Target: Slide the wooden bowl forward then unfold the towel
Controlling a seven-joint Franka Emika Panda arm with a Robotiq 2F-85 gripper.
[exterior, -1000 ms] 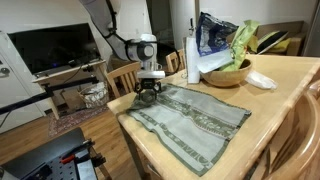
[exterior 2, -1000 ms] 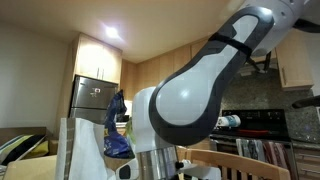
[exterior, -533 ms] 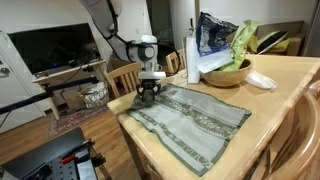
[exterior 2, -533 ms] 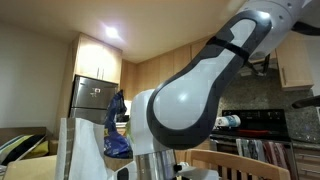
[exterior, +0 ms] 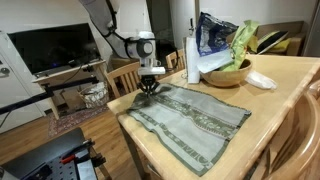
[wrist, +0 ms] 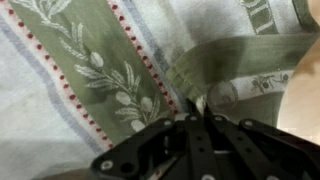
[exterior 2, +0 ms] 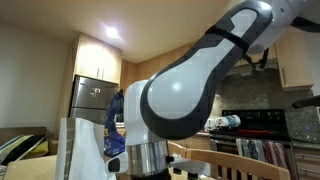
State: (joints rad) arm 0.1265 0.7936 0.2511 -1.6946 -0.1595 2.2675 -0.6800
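Observation:
The grey-green striped towel [exterior: 190, 115] lies on the wooden table [exterior: 290, 100], with its near-left corner folded over. In the wrist view the towel [wrist: 80, 60] shows an olive-branch print and a folded flap by my fingertips. My gripper [exterior: 149, 90] points down at that corner, and in the wrist view the gripper [wrist: 197, 113] is shut with the flap's edge pinched between its tips. The light brown wooden bowl [exterior: 228, 73] sits further back on the table, away from the gripper, with things piled in it. In an exterior view the arm [exterior 2: 190, 95] hides the table.
A crumpled white plastic bag lies beside the bowl and a blue bag [exterior: 215, 35] stands in it. A wooden chair [exterior: 125, 78] stands at the table's end near the gripper. A television [exterior: 55, 50] is beyond the chair.
The jaws have gone from wide open to shut on the towel's folded corner. The gripper has also shifted slightly sideways.

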